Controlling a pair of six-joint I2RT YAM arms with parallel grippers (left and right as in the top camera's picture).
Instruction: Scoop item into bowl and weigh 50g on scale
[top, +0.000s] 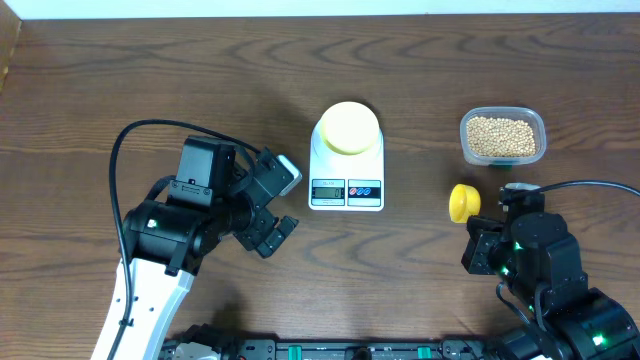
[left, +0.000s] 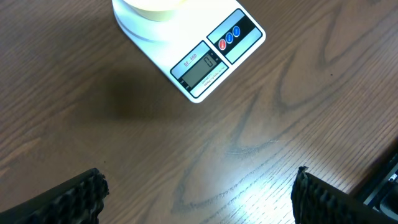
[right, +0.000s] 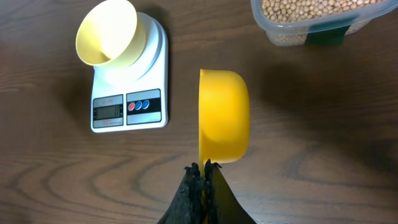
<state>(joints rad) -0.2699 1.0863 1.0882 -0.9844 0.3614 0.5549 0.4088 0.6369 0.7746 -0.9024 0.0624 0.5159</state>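
The pale-yellow bowl (top: 348, 128) stands empty on the white scale (top: 346, 190), whose display shows 0 in the left wrist view (left: 205, 62). The tan beans (top: 502, 135) fill a clear tub (right: 283, 34) at the back right. My right gripper (right: 204, 168) is shut on the handle of a bright yellow scoop (right: 224, 115), which is turned on edge over the table between scale and tub. In the overhead view the scoop (top: 463, 202) is just in front of the tub. My left gripper (top: 290, 202) hangs open left of the scale, nothing between its fingers (left: 81, 196).
The table is dark wood (top: 150, 80). The bowl (right: 109, 31) and scale (right: 127, 109) lie to the scoop's left in the right wrist view. Black cables loop from both arms (top: 130, 140). A rail with hardware runs along the front edge (top: 330, 350).
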